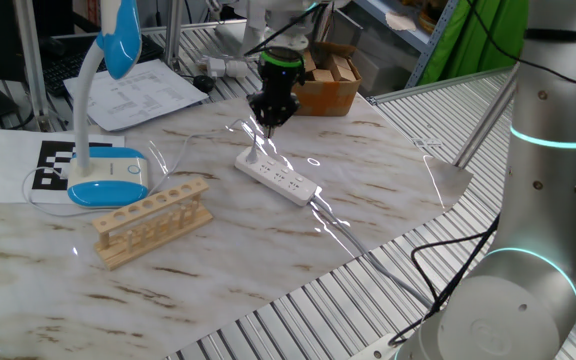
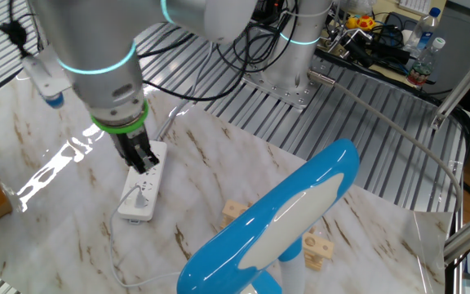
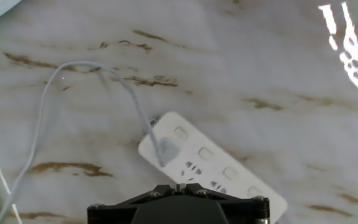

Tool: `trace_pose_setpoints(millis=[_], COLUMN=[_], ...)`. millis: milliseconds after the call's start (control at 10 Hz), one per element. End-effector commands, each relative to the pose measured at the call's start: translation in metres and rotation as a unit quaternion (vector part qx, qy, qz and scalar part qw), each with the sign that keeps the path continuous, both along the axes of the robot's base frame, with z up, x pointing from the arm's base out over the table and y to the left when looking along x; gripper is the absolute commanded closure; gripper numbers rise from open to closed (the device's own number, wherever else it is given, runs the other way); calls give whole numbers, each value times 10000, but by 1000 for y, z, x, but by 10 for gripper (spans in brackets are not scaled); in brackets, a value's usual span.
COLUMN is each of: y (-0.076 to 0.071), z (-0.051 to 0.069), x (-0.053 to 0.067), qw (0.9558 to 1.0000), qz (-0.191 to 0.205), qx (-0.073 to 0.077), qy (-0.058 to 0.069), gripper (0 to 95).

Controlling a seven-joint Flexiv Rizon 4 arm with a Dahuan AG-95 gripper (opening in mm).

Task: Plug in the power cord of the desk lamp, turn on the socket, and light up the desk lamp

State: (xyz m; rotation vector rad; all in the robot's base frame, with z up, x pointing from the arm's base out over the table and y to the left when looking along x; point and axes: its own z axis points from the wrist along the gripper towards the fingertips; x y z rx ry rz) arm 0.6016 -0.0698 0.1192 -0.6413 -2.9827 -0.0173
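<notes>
The arm's gripper [image 1: 266, 124] hangs pointing straight down over the plugged-in half of the socket [image 1: 277, 176], its dark fingers [image 2: 143, 158] pressed together with nothing between them. The socket, a long flat white strip, lies flat on the marble-patterned table [image 1: 388, 190], roughly at its middle, with its own thicker cable trailing off toward the table's edge. From the hand view, the power cord [image 3: 45, 112] loops in a thin pale arc across the tabletop and comes down onto the end of the strip, where its small plug [image 3: 166, 148] sits on the outlet nearest that end; the picture is blurred there, so I cannot tell how deep it is seated. The row of small buttons along the strip shows beside the outlets. The desk lamp [image 1: 108, 120] stands well apart from the socket, near the table's far corner, its oval blue-rimmed base on a sheet printed with a black-and-white marker, its white neck curving up to the blue-edged head. I cannot tell whether the lamp is lit. Just in front of the lamp's base a wooden test-tube rack [image 1: 153, 220] rests on the table.
</notes>
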Motion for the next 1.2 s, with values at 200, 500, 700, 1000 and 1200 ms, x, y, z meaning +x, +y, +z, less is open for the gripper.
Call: trace_pose_setpoints(millis=[200, 500, 700, 1000, 1200], y=[44, 67, 68, 68, 68], z=[-3, -20, -22, -22, -22], x=[16, 30, 31, 31, 31], qw=[9985, 9965, 9963, 9980, 9992], qz=[-554, -834, -863, -625, -301], qx=[15, 36, 49, -36, 254], qy=[7, -1, 23, -38, -49], gripper=[950, 950, 950, 950, 950])
